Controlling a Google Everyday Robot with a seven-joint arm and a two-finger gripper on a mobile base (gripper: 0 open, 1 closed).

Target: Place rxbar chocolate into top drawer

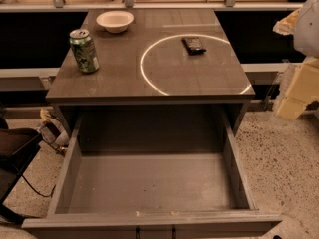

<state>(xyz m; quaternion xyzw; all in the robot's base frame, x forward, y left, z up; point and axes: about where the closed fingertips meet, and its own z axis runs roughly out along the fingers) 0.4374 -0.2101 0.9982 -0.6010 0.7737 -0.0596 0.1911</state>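
The rxbar chocolate (194, 45) is a small black bar lying flat on the grey cabinet top (114, 78), right of centre and towards the back. The top drawer (75, 163) is pulled fully out below the cabinet top, and its grey floor is bare. My gripper (295, 91) shows as pale yellow and white parts at the right edge of the view, beside the cabinet's right side. It is well to the right of the bar, apart from it, and holds nothing that I can see.
A green soda can (84, 51) stands upright at the left of the cabinet top. A white bowl (115, 21) sits at the back left. A bright ring of light (149, 49) lies on the top. Dark gear and a cable (20, 153) are on the floor at left.
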